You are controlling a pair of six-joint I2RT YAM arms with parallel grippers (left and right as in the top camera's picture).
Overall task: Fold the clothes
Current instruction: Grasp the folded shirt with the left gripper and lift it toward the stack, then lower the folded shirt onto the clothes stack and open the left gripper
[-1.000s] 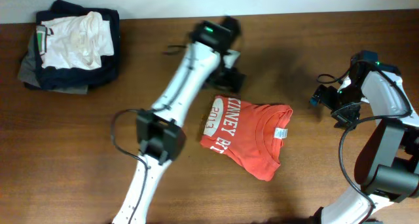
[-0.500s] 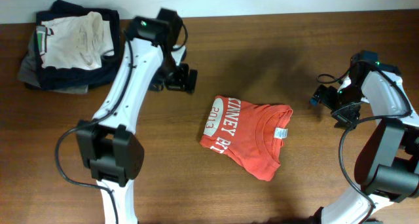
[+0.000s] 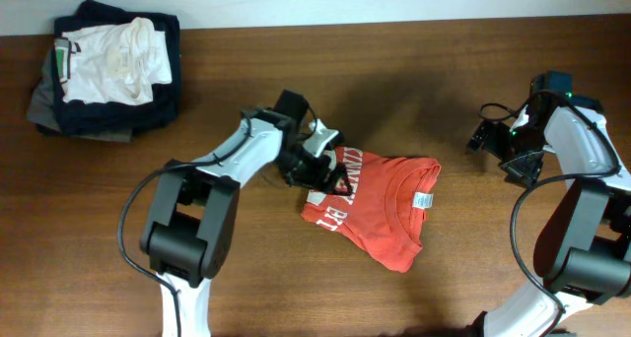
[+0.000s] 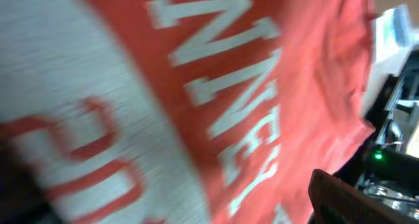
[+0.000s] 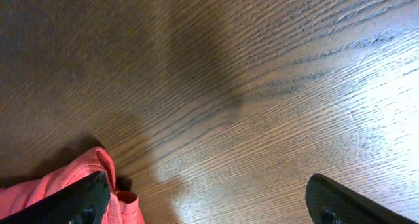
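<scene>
The orange-red T-shirt (image 3: 380, 204) lies crumpled in a rough fold at the table's middle, with white lettering on its left part and a white neck label (image 3: 424, 199) on its right. My left gripper (image 3: 323, 171) is low on the shirt's upper-left edge. In the left wrist view the shirt (image 4: 262, 86) fills the blurred frame, and the left gripper (image 4: 163, 194) has its fingers wide apart over the cloth. My right gripper (image 3: 488, 140) hovers right of the shirt. In the right wrist view it (image 5: 206, 188) is open over bare wood, with a shirt corner (image 5: 65, 191) by its left finger.
A stack of folded white, navy and grey garments (image 3: 104, 66) sits at the back left corner. The brown wooden table (image 3: 148, 209) runs to a pale wall at the far edge. The right arm's cables (image 3: 523, 229) loop at the right edge.
My left arm swung from the table's back centre out to the left, then came down onto the shirt's upper-left edge. The shirt and right arm have barely moved.
</scene>
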